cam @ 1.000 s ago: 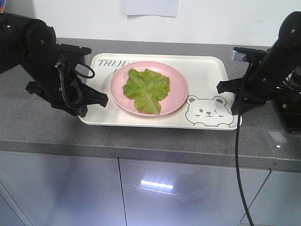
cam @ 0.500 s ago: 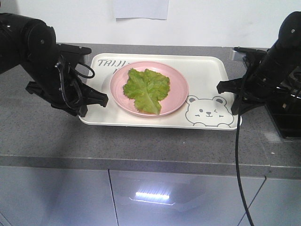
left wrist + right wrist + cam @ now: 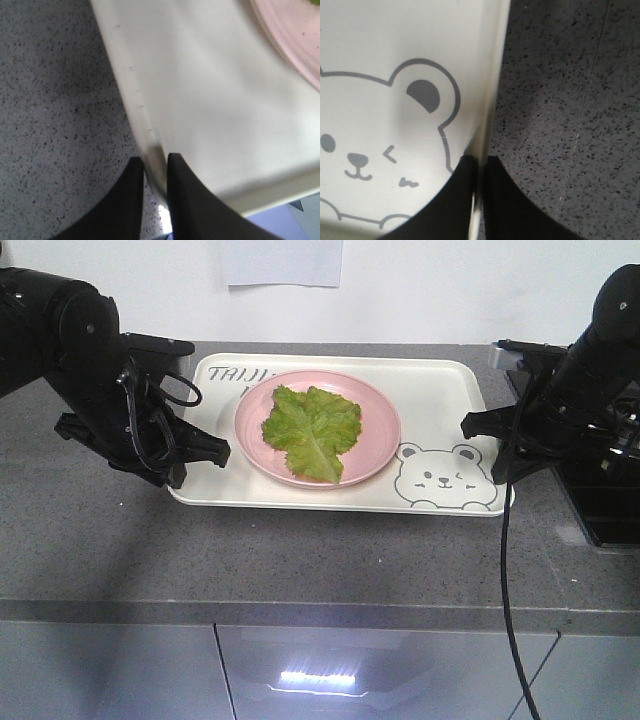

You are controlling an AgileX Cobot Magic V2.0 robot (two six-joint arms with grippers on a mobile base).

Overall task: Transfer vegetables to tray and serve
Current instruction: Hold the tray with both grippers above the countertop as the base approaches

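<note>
The vegetables, one ruffled green lettuce leaf (image 3: pixel 312 430), lie on a round pink plate (image 3: pixel 378 452). The plate sits in the middle of the cream tray (image 3: pixel 440 400) with the bear drawing. My left gripper (image 3: pixel 205 452) is shut on the tray's left rim. In the left wrist view its fingers (image 3: pixel 156 162) pinch the rim (image 3: pixel 150 135), one inside and one outside. My right gripper (image 3: pixel 480 445) is shut on the right rim, and the right wrist view shows it (image 3: pixel 480 160) clamped on the rim beside the bear's ear (image 3: pixel 422 95). A shadow lies under the tray's front edge.
The grey speckled counter (image 3: pixel 300 560) runs below the tray, with glossy cabinet fronts (image 3: pixel 300 680) beneath its front edge. A black appliance (image 3: pixel 610 510) sits on the counter at the right, behind my right arm. A black cable (image 3: pixel 505 580) hangs from that arm. White paper (image 3: pixel 283 262) is on the wall.
The tray and both arms keep their place in the view. The counter's front edge has slid downward, the wall paper has shifted left and the black appliance has come further into view.
</note>
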